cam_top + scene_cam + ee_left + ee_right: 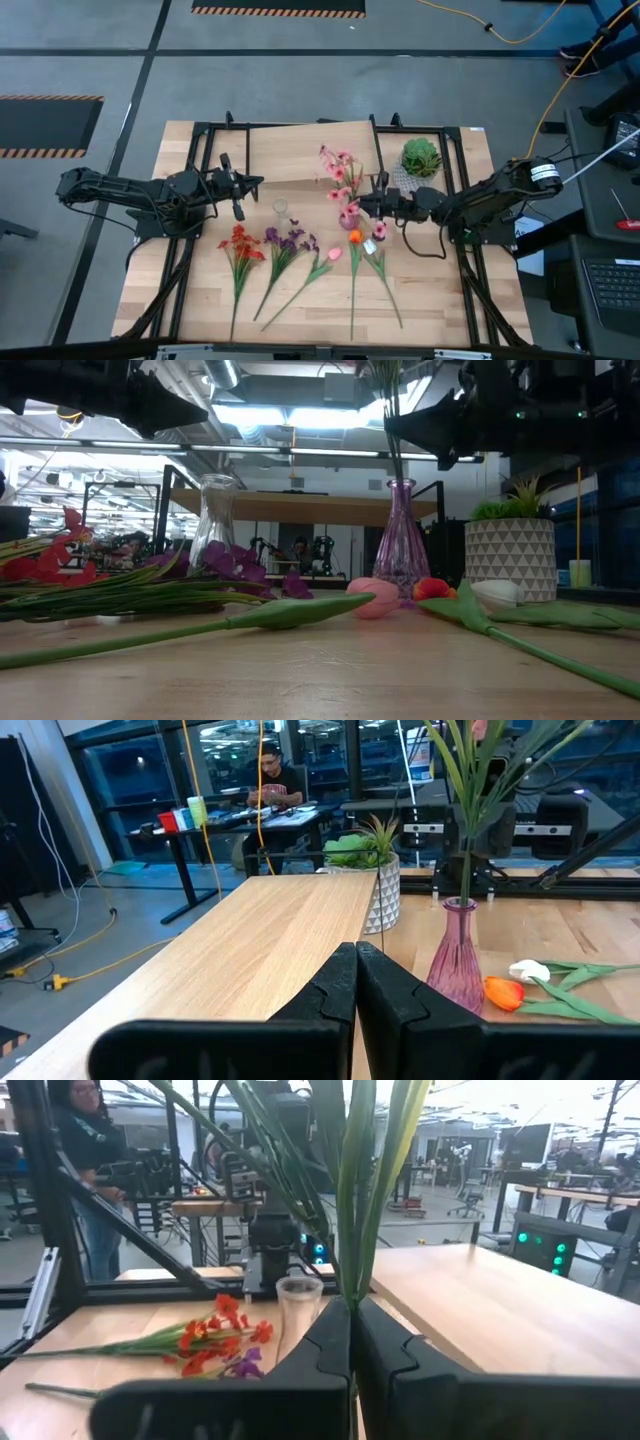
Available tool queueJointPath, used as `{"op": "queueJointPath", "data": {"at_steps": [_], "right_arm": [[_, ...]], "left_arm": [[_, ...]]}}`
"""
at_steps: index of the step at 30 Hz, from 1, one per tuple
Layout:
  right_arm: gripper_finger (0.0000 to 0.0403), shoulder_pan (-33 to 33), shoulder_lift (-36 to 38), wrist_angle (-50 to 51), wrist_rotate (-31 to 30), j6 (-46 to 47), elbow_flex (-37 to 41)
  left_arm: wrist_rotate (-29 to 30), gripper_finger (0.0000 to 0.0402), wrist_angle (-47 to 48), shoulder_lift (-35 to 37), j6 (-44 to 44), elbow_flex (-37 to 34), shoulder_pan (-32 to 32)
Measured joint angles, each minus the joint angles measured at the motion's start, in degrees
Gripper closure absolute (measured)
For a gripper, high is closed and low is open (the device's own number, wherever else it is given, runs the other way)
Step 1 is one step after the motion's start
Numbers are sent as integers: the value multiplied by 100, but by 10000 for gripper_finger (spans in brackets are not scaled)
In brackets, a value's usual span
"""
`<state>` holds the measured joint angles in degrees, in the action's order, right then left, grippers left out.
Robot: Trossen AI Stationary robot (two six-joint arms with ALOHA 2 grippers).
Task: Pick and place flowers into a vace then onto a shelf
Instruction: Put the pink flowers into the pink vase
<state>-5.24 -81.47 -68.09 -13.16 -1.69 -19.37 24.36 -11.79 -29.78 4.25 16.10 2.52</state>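
A pink glass vase point(400, 555) stands on the table holding pink flowers point(340, 170) on upright green stems. My right gripper point(368, 205) reaches it from the right, above its mouth, shut on those stems. An empty clear vase point(281, 207) stands to its left. Red point(240, 245), purple point(290, 240), pink point(333, 254), orange point(355, 237) and white point(370, 246) flowers lie flat on the near half of the table. My left gripper point(240, 187) hovers left of the clear vase, shut and empty. The shelf point(300, 150) is beyond the vases. My right gripper pinches the green stems and leaves point(352, 1270) of the pink flowers between its two fingers, above the vase's mouth. The fingers come level from the table's right side and lie across the upright stems. The stems' lower ends point(398, 470) go down into the vase, which stands on the table.
A round green plant in a white patterned pot point(421, 158) stands right of the pink vase, behind my right arm. Black frame rails point(200, 200) run along both table sides. A man sits at a desk off to the table's right, and a woman stands off to its left.
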Motion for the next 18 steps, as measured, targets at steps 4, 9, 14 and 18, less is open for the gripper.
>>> {"op": "queueJointPath", "data": {"at_steps": [4, 9, 14, 18], "right_arm": [[403, -62, -2, 2, -127, -35, 26], [403, -62, -38, 0, -137, -63, 26], [403, -58, -249, -15, -139, -65, 28], [397, -17, -342, -175, -141, 1, 28]], "left_arm": [[0, 398, 0, 0, 0, 0, -1], [0, 398, 1, 0, 0, 0, -1], [0, 398, 0, 0, 0, 0, -2], [1, 398, 0, 0, 0, 0, -1]]}}
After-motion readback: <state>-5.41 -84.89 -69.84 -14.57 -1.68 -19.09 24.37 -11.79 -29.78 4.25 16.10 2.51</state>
